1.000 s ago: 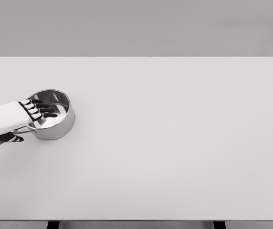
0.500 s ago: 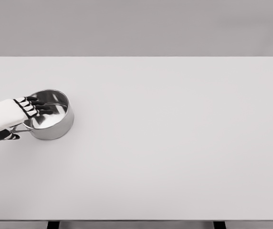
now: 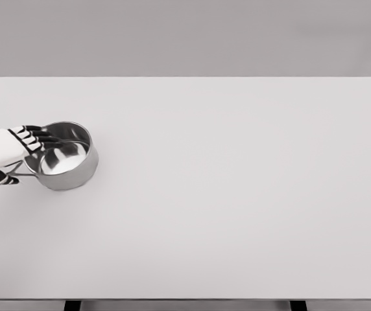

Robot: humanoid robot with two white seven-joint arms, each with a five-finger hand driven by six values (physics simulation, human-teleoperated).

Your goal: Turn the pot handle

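Pushing to turn it | left hand (image 3: 4,155) open around handle of shiny round steel pot (image 3: 65,165) | fingers (image 3: 39,137) over pot's rim | white table (image 3: 237,194)

Setting: a simulated test bench. Indicators: a plain white worktop (image 3: 237,194) and a featureless grey backdrop (image 3: 185,35).

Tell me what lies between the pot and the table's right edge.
Nothing. In the head view the stretch from the pot to the right edge of the table is bare white tabletop.
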